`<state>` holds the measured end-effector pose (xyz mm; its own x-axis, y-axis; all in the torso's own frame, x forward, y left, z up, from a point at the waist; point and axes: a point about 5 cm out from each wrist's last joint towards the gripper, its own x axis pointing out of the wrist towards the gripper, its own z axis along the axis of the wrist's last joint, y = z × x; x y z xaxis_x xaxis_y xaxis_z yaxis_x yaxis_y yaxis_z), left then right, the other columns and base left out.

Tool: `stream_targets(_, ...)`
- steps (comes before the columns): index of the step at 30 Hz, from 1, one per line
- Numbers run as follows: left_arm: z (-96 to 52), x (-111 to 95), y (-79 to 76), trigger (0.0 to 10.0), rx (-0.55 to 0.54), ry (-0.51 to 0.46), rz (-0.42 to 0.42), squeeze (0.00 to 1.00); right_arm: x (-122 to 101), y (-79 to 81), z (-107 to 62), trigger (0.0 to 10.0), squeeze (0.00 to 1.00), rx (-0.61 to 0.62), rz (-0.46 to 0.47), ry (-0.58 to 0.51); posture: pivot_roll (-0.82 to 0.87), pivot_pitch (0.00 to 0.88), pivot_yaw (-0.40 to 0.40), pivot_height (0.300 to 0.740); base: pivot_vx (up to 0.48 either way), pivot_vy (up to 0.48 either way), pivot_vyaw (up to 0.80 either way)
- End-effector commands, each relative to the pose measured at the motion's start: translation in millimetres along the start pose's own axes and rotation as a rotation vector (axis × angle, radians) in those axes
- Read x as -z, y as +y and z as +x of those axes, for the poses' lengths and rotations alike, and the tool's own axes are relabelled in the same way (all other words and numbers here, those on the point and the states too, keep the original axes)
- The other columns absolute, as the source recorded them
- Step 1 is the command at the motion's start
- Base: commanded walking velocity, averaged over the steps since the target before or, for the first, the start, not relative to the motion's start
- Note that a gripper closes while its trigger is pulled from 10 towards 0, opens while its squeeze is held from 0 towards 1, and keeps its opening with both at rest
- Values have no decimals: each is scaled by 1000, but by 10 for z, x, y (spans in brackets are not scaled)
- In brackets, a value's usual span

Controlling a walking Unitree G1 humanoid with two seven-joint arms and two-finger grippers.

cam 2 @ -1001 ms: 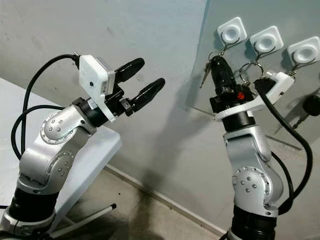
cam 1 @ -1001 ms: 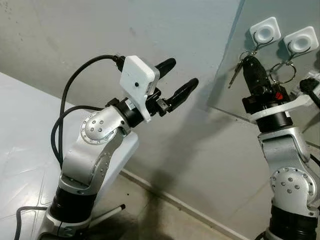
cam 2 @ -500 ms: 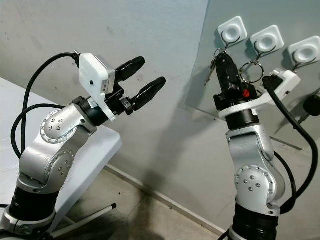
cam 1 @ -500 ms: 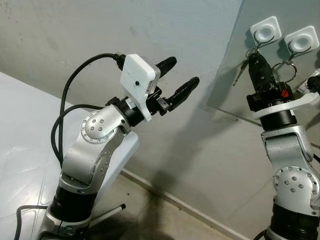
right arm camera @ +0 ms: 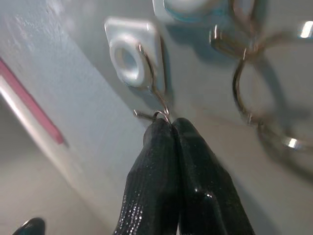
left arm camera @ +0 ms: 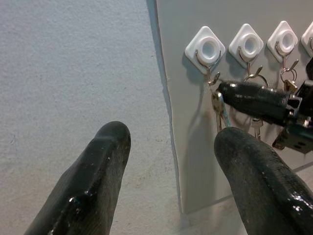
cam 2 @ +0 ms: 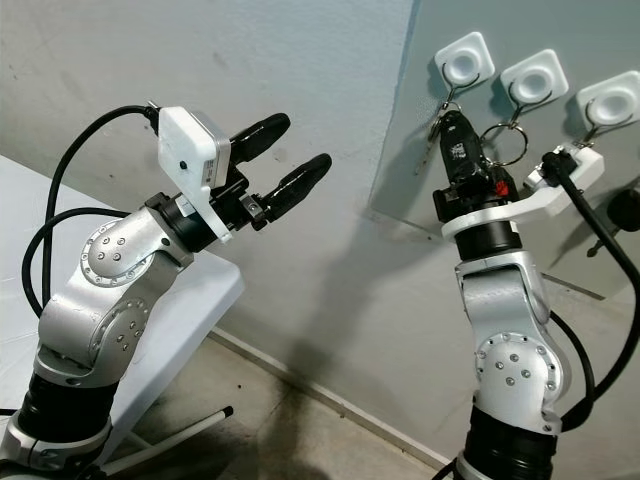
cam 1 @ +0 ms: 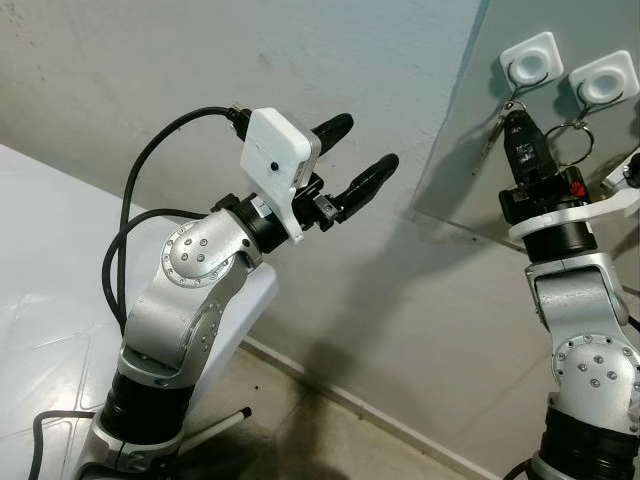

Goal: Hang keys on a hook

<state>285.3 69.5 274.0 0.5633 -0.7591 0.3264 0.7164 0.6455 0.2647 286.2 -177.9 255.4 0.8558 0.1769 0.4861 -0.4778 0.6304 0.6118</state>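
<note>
Just under the leftmost hook (right arm camera: 146, 73), the right gripper (right arm camera: 168, 125), closed on the key ring (right arm camera: 146, 116), is hanging the keys (left arm camera: 218, 110); I judge it must next open and back away, while the left gripper (cam 1: 360, 155) waits open and empty.

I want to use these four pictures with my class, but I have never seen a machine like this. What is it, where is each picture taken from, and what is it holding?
This is a humanoid robot with two silver arms, each ending in a gripper of two long black fingers. Two pictures come from the stereo camera on its head, so they show one scene. The other two come from cameras on its wrists, looking along the fingers.

The right gripper is raised to a grey wall panel bearing white hooks. Its fingers are pinched shut on the ring of a set of keys, right at the wire of the end hook. The neighbouring hooks already carry key rings.

The left gripper is held up in the air, open, holding nothing. Beside it stands a white table.
</note>
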Motion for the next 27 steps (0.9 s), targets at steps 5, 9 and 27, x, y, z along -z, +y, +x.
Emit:
stream_targets(5,12,-22,-16,10000,16,-1,1,0,79,49,-55,10000,271,-43,6,60,-106,99,-14,732,0,0,0)
stream_targets(9,8,-16,-16,10000,13,2,-1,0,91,46,-63,10000,1000,-41,-6,62,-103,100,-14,732,0,0,0)
stream_targets(27,-145,206,-19,10000,-135,63,-16,0,299,-97,-217,10000,0,-31,-245,167,-103,89,-17,732,0,0,0)
